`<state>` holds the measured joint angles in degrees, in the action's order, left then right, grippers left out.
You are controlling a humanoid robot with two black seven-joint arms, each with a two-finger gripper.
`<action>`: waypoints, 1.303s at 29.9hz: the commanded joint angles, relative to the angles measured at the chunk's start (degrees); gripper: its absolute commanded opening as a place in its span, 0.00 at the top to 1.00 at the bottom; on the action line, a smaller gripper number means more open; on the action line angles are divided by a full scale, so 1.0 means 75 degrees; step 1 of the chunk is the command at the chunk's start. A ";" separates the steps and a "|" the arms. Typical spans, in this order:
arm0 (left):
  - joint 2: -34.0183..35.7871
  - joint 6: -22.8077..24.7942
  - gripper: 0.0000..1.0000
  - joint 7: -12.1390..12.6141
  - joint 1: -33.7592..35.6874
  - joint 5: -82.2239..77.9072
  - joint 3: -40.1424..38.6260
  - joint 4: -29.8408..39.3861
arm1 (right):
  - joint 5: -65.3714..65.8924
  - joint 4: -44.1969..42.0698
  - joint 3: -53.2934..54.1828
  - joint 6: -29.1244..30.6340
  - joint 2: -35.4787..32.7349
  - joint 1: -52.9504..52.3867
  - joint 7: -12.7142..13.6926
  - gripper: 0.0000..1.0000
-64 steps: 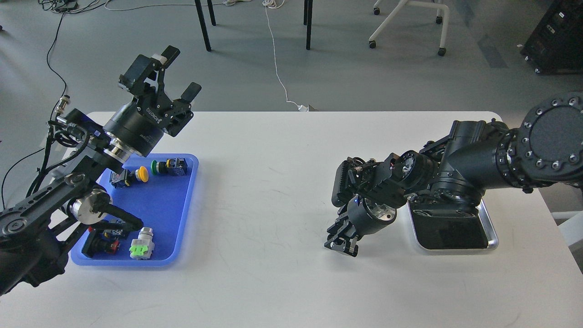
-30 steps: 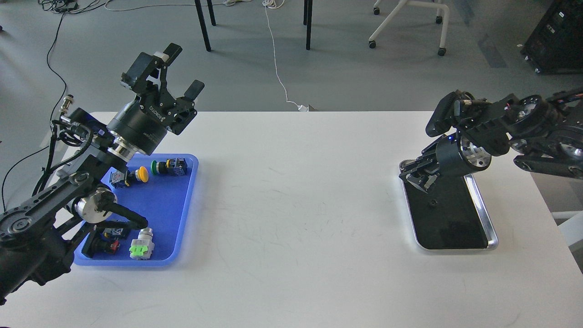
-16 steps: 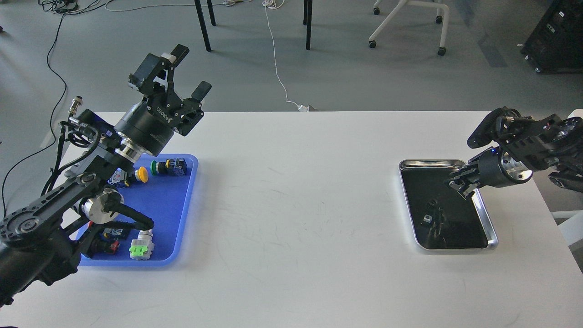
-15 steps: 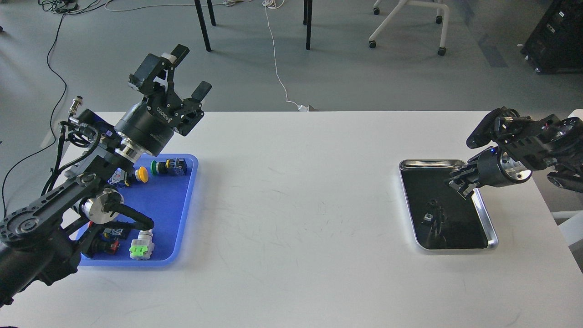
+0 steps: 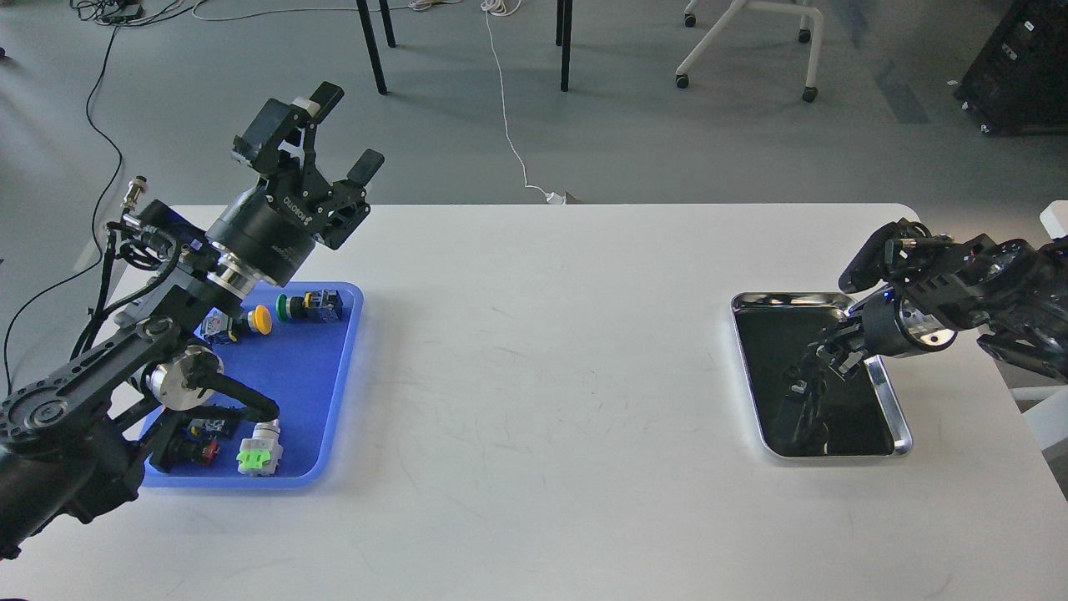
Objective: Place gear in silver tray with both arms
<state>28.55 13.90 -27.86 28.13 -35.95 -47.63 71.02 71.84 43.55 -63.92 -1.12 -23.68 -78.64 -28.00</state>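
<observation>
The silver tray (image 5: 784, 297) lies at the right of the white table, its dark bottom mirroring my arm. My right gripper (image 5: 833, 357) hangs low over the tray's middle, pointing down and left. It is small and dark, so I cannot tell its fingers apart. I cannot tell the gear from the gripper's reflection on the tray bottom. My left gripper (image 5: 350, 129) is open and empty. It is raised high over the table's back left corner, above the blue tray (image 5: 334, 401).
The blue tray holds several push-button parts: a yellow button (image 5: 261, 318), a green button (image 5: 292, 305) and a green-and-white switch (image 5: 260, 455). My left forearm crosses over its left side. The table's right edge is close to the right of the silver tray.
My right arm swung from the table's middle to the silver tray, then settled lower over its middle. My left arm barely moved and stayed open.
</observation>
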 commanded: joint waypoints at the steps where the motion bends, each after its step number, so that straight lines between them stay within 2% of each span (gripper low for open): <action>1: 0.0001 -0.0002 0.02 0.0000 0.0000 0.0001 -0.0012 0.0000 | -0.0005 0.0017 0.0014 -0.0003 -0.0030 0.0033 -0.0001 0.77; 5: 0.0013 0.0010 0.02 0.0000 0.0000 0.0001 -0.0012 0.0000 | -0.0016 0.0029 0.0026 -0.0003 -0.0030 0.0033 -0.0001 0.72; 7: 0.0025 0.0010 0.02 0.0000 0.0000 0.0001 -0.0012 0.0000 | -0.0063 0.0075 0.0061 -0.0014 -0.0053 0.0033 -0.0001 0.51; 10: 0.0037 0.0010 0.02 0.0000 0.0000 0.0001 -0.0024 0.0000 | -0.0075 0.0157 0.0213 -0.0014 -0.0111 0.0033 -0.0001 0.28; 15: 0.0025 0.0010 0.02 0.0000 0.0000 0.0001 -0.0035 0.0000 | -0.0134 0.0485 0.0634 -0.0014 -0.0486 -0.0049 -0.0001 0.07; 19: 0.0037 0.0010 0.02 0.0000 0.0000 0.0012 -0.0035 0.0000 | -0.0145 0.0743 0.1278 0.0009 -0.1048 -0.0178 -0.0001 0.06; 23: 0.0001 0.0010 0.02 0.0000 0.0000 0.0001 -0.0035 0.0011 | -0.0612 0.0779 0.2683 0.0103 -0.1470 -0.0108 -0.0001 0.03; 27: -0.0057 -0.0014 0.02 0.0000 0.0000 0.0001 -0.0035 0.0000 | -0.2343 0.0802 0.4218 0.0289 -0.1612 0.0429 -0.0001 0.03; 35: -0.0186 -0.0107 0.02 0.0000 -0.0035 -0.0058 -0.0059 -0.0035 | -0.6281 0.0884 0.7322 0.1637 -0.1472 0.1742 -0.0001 0.03; 39: -0.0210 -0.0189 0.02 -0.0012 -0.0129 -0.0058 -0.0175 -0.0070 | -0.7806 0.1188 0.8590 0.1732 -0.1331 0.2527 -0.0001 0.03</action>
<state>27.08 12.85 -27.86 27.77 -36.34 -48.20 70.62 21.37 50.86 -5.84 11.28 -34.37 -63.85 -27.99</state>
